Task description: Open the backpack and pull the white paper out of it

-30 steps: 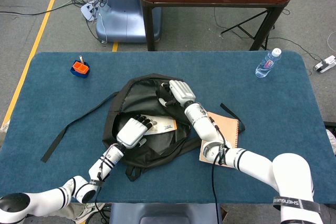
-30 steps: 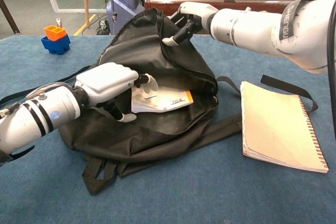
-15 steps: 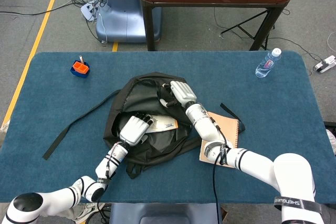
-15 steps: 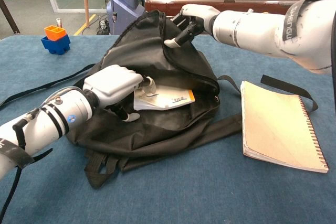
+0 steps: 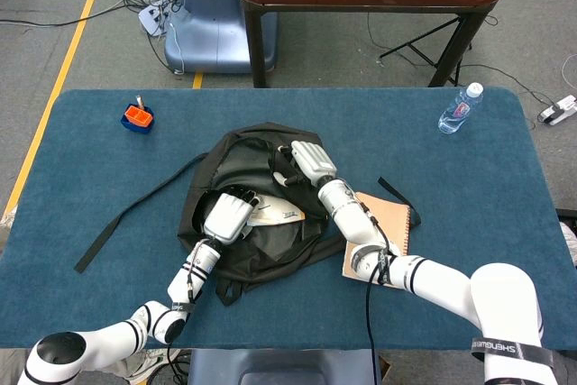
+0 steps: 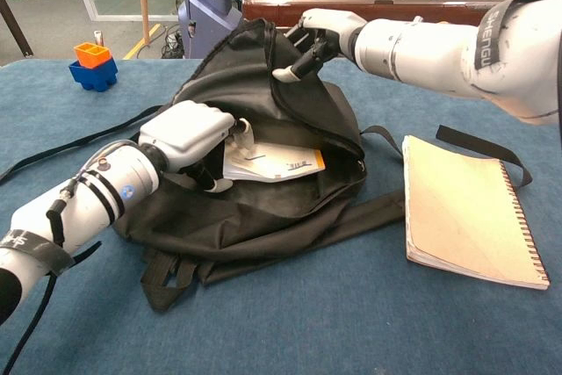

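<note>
Head view: floppy black fabric backpack point(image 5: 248, 214) lies w/ mouth open on blue felt-topped table point(image 5: 469, 223); white paper sheet w/ orange corner point(image 5: 275, 215) shows inside the opening. Left hand point(image 5: 228, 217), glossy white plastic, sits at the mouth, fingers on the sheet's near edge. Right hand point(image 5: 306, 161) pinches backpack's upper rim. Chest view: left hand point(image 6: 189, 133) is at the paper point(image 6: 272, 164), not yet gripping it; right hand point(image 6: 318, 34) holds rim fabric lifted; tan spiral-bound notebook point(image 6: 470, 212) lies flat just right of backpack point(image 6: 281, 208).
</note>
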You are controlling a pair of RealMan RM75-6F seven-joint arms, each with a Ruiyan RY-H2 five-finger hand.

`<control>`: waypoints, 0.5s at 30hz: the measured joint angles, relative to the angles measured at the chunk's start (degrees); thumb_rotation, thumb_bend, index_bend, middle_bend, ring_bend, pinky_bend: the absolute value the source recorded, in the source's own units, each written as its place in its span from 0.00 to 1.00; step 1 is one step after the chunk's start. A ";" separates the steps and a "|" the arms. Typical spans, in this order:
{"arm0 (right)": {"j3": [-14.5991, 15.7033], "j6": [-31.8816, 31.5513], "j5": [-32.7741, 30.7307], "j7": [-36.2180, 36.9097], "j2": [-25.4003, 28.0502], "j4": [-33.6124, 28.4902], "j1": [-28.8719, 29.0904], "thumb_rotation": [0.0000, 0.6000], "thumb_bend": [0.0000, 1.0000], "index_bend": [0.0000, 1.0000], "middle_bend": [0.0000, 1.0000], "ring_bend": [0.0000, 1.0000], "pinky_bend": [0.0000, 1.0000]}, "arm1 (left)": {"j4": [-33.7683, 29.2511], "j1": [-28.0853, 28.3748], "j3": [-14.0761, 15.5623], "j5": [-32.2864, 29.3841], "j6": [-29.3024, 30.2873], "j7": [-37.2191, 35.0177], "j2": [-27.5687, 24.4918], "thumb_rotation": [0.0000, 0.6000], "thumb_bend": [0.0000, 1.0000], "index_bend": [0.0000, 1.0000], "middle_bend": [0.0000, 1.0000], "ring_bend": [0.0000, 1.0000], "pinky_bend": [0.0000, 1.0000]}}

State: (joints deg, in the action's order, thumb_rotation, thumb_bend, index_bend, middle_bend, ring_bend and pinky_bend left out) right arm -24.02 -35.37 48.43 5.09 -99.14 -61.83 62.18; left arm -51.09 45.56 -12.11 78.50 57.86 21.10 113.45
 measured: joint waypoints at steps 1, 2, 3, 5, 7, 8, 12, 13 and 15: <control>0.02 0.00 -0.10 0.00 0.07 -0.05 -0.04 1.00 0.44 0.72 0.52 0.39 0.42 | 0.25 0.04 0.00 -0.17 -0.09 -0.02 0.15 1.00 0.28 0.40 0.32 0.30 0.27; 0.05 0.00 -0.19 -0.02 0.11 -0.07 -0.07 1.00 0.44 0.72 0.52 0.39 0.42 | 0.48 0.08 0.01 -0.31 -0.17 -0.07 0.30 1.00 0.28 0.40 0.32 0.30 0.27; 0.06 -0.02 -0.28 -0.04 0.14 -0.09 -0.09 1.00 0.44 0.72 0.52 0.39 0.42 | 0.76 0.12 0.07 -0.37 -0.18 -0.19 0.45 1.00 0.28 0.41 0.32 0.30 0.27; 0.05 0.02 -0.52 -0.01 0.22 -0.20 -0.13 1.00 0.44 0.72 0.52 0.39 0.42 | 1.21 0.17 0.18 -0.23 0.14 -0.55 0.67 1.00 0.28 0.43 0.35 0.32 0.27; 0.06 0.04 -0.70 0.11 0.23 -0.32 -0.22 1.00 0.44 0.72 0.52 0.40 0.42 | 1.87 0.21 0.25 0.12 0.90 -1.48 1.05 1.00 0.28 0.47 0.39 0.36 0.27; 0.06 0.05 -0.76 0.16 0.22 -0.31 -0.23 1.00 0.44 0.72 0.52 0.40 0.42 | 2.25 0.23 0.27 0.30 1.29 -2.05 1.27 1.00 0.28 0.49 0.41 0.37 0.27; -0.04 0.33 -1.07 0.34 0.25 -0.16 -0.16 1.00 0.44 0.72 0.52 0.40 0.42 | 5.24 0.59 0.40 1.36 2.87 -5.40 2.71 1.00 0.29 0.55 0.51 0.44 0.30; -0.10 0.38 -1.21 0.40 0.26 -0.11 -0.14 1.00 0.44 0.72 0.52 0.40 0.42 | 6.06 0.70 0.42 1.56 3.15 -6.14 3.11 1.00 0.30 0.57 0.53 0.45 0.31; -0.27 0.51 -1.54 0.57 0.29 0.00 -0.11 1.00 0.44 0.72 0.52 0.40 0.42 | 7.91 1.00 0.44 1.99 3.80 -7.91 4.10 1.00 0.34 0.59 0.55 0.47 0.31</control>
State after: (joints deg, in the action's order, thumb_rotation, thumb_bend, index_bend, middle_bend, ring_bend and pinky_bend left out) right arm -24.29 -34.86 46.89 5.66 -98.85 -61.83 62.06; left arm -43.19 46.56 -11.67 80.49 61.66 13.19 117.55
